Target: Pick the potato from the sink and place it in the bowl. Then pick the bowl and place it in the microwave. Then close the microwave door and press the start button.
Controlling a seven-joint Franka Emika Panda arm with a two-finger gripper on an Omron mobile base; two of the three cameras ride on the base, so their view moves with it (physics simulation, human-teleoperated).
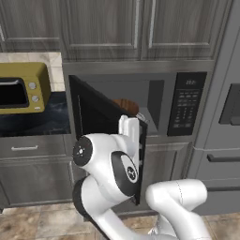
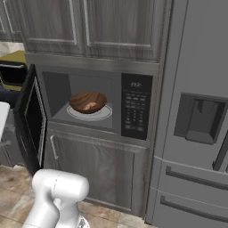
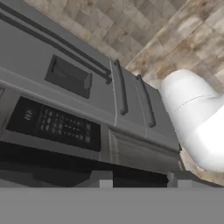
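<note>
White arm links stand nearest the cameras, just before the microwave door (image 1: pixel 101 129), which hangs open. The gripper (image 3: pixel 138 180) shows two dark fingertips apart with nothing visible between them; whether it is closing cannot be told. Beyond, the bowl (image 2: pixel 88 102) sits on the turntable inside the microwave (image 2: pixel 95 100). Judged remaining: shutting the door and pressing start on the button panel (image 2: pixel 135 107).
</note>
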